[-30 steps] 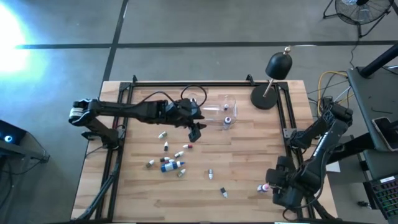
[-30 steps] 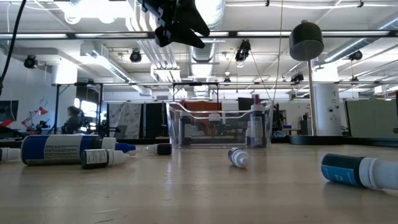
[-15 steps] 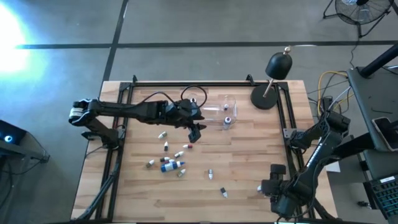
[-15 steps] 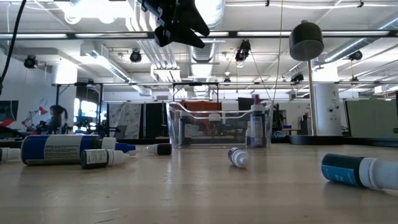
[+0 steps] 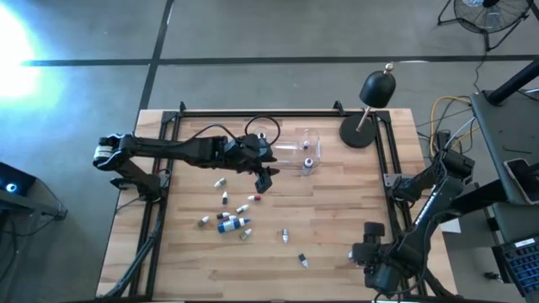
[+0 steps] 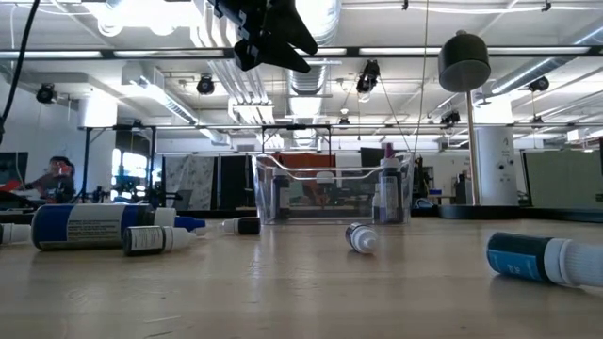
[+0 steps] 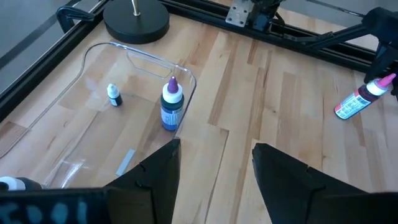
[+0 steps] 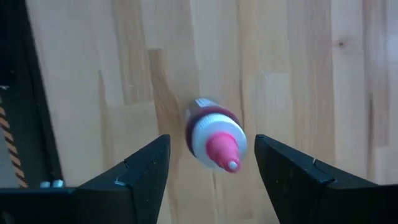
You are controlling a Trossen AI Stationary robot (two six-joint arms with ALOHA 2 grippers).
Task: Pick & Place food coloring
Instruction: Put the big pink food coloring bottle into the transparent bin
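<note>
Several tiny food coloring bottles lie scattered on their sides on the wooden table. Three more stand inside the clear tub: a blue-labelled one with a purple cap, a smaller one and a third at the left end. My left gripper hangs open above the table beside the tub's near side, holding nothing. My right gripper is open near the table's near right corner. Its fingers stand on either side of a pink-capped bottle, which stands upright on the wood.
A black desk lamp stands at the far right corner. A black metal frame runs along the table's edges. The low view shows bottles lying left of the tub and one at the near right.
My right gripper has moved a little toward the table's left and now stands over the pink-capped bottle. The left arm and all the bottles have kept still.
</note>
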